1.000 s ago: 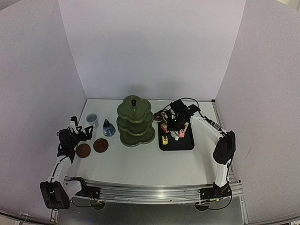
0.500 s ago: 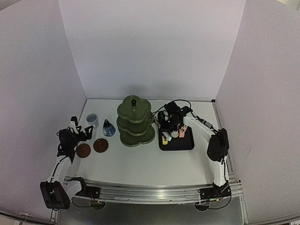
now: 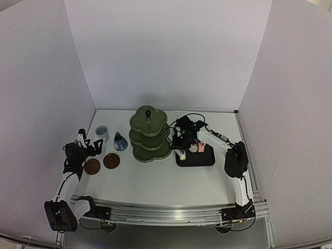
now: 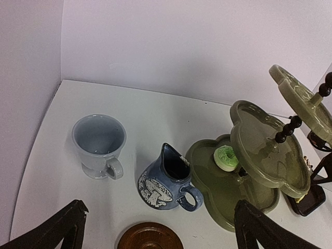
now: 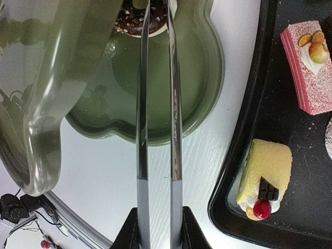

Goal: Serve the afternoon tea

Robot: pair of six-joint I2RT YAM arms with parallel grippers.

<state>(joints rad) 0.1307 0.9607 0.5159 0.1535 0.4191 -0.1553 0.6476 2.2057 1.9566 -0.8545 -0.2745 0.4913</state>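
Observation:
The olive-green stand (image 3: 149, 136) rises mid-table. My right gripper (image 3: 181, 137) is shut on thin metal tongs (image 5: 175, 104). The tongs reach over the stand's bottom tier (image 5: 199, 93) and pinch a chocolate donut (image 5: 134, 19) at their tips. A green donut (image 4: 226, 157) lies on that tier's far side. On the black tray (image 5: 244, 155) are a pink cake (image 5: 311, 67) and a yellow roll cake (image 5: 264, 174). My left gripper (image 4: 161, 210) stands open near the blue jug (image 4: 166, 181), the pale cup (image 4: 98, 145) and a brown coaster (image 4: 149, 237), holding nothing.
Two coasters (image 3: 92, 166) (image 3: 111, 161) lie in front of the cup (image 3: 101, 133) and jug (image 3: 120, 141). The tray (image 3: 203, 160) sits right of the stand. White walls close in the left, back and right. A middle tier (image 5: 41, 104) overhangs the tongs.
My right arm has swung left from above the tray to the stand's lower tier, carrying the donut in the tongs. The left arm has stayed still.

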